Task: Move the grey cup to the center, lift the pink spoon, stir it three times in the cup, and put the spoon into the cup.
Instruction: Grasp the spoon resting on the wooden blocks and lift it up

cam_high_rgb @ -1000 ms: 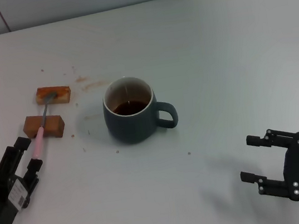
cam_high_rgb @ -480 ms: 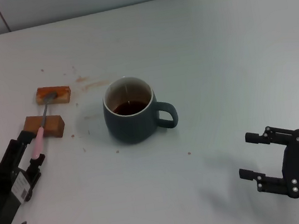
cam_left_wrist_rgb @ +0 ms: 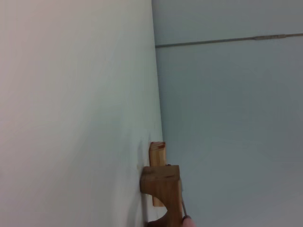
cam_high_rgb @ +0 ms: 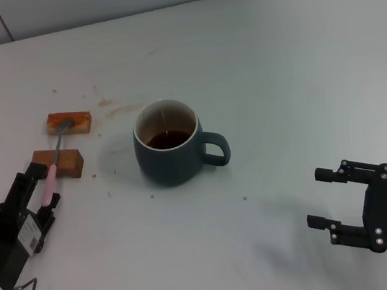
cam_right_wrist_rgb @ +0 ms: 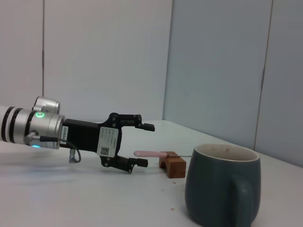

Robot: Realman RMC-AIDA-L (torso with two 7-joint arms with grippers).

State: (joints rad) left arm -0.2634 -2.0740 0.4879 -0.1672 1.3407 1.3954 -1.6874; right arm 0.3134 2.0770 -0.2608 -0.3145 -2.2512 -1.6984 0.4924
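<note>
The grey cup (cam_high_rgb: 170,152) stands upright mid-table with dark liquid inside and its handle toward my right side; it also fills the near corner of the right wrist view (cam_right_wrist_rgb: 221,183). The pink spoon (cam_high_rgb: 52,176) lies across two wooden blocks, metal bowl on the far block. My left gripper (cam_high_rgb: 45,184) is open at table height, its fingers on either side of the pink handle's end. From the right wrist view the left gripper (cam_right_wrist_rgb: 143,144) shows open, with the pink spoon handle (cam_right_wrist_rgb: 147,153) between its fingers. Low near the front right, my right gripper (cam_high_rgb: 316,198) is open and holds nothing.
Two small brown wooden blocks, far block (cam_high_rgb: 69,123) and near block (cam_high_rgb: 67,164), hold the spoon off the table; both also appear in the left wrist view (cam_left_wrist_rgb: 162,187). Crumbs and brown stains (cam_high_rgb: 105,102) lie behind the cup. A tiled wall borders the table's far edge.
My left gripper has slid forward along the table toward the blocks, so its open fingers now straddle the spoon handle. The right gripper has barely shifted. Cup and spoon have not moved.
</note>
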